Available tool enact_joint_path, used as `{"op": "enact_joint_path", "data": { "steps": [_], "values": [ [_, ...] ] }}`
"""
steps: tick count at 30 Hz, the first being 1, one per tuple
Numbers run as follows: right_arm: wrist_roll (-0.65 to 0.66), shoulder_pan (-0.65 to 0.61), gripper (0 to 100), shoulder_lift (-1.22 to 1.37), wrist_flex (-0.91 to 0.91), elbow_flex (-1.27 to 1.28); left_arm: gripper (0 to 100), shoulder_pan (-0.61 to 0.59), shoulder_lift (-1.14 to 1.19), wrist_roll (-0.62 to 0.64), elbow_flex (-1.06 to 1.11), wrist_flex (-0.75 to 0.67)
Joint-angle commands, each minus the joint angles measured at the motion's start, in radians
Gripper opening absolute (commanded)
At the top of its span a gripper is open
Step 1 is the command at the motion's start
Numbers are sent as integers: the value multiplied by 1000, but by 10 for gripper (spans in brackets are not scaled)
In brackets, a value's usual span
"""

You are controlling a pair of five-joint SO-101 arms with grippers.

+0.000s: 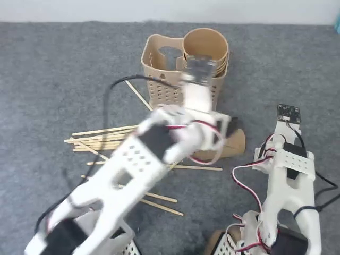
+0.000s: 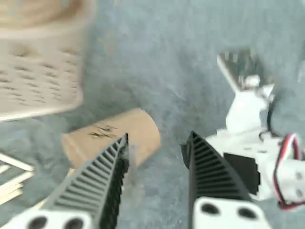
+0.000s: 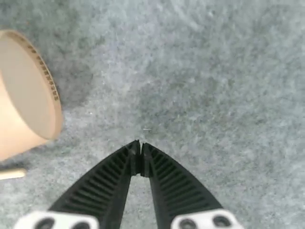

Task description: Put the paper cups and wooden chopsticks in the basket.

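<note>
A tan basket (image 1: 158, 91) stands at the back of the grey carpet, with stacked paper cups (image 1: 206, 43) inside it. Another paper cup (image 1: 237, 143) lies on its side in front of the basket. Wooden chopsticks (image 1: 101, 137) are scattered to the left. My left gripper (image 1: 199, 70) hovers in front of the basket; in its wrist view the left gripper (image 2: 158, 138) is open and empty above the lying cup (image 2: 112, 138), with the basket (image 2: 38, 71) close by. My right gripper (image 3: 139, 145) is shut on nothing above bare carpet, beside the cup (image 3: 26, 90).
The right arm (image 1: 289, 170) stands at the right, its tip (image 1: 288, 113) pointing away from me. More chopsticks (image 1: 162, 202) lie under the left arm. A brown object (image 1: 215, 241) sits by the right arm's base. A chopstick end (image 3: 12, 174) lies near the cup.
</note>
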Motion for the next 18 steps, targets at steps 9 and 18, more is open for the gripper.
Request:
{"op": "enact_joint_path", "data": {
  "steps": [9, 18],
  "values": [
    [-12, 12, 9, 4, -13, -58, 12, -193, -284, -190, 496, -233],
    [-18, 18, 9, -2, -21, -58, 12, -172, -25, -101, 516, -393]
  ]
}}
